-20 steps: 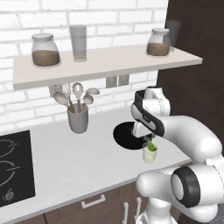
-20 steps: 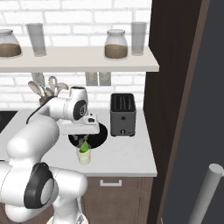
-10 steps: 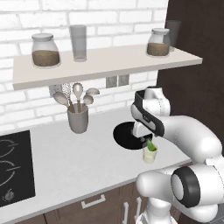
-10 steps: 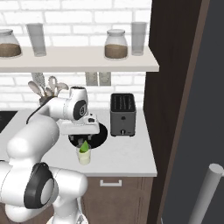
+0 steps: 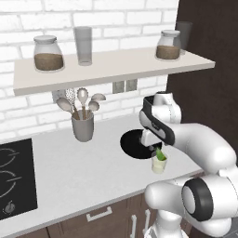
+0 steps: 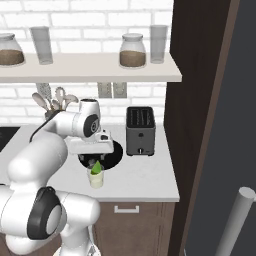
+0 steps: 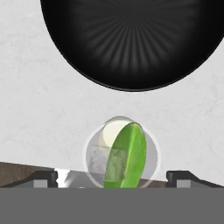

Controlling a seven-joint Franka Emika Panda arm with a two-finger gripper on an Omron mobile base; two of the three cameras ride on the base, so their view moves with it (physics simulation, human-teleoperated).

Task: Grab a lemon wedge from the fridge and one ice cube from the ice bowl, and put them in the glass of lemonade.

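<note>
Low in the hand view, the gripper (image 7: 113, 177) gapes empty over the glass of lemonade (image 7: 121, 153) (lemon wedge (image 7: 127, 155) inside), ready to withdraw.

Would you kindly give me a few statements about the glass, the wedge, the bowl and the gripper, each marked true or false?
1. The lemon wedge sits inside the glass of lemonade. True.
2. The gripper is shut on the wedge. False: its jaws stand open on either side of the glass.
3. The glass stands inside the ice bowl. False: it stands on the counter beside it.
4. A toaster stands near the bowl. True.
</note>
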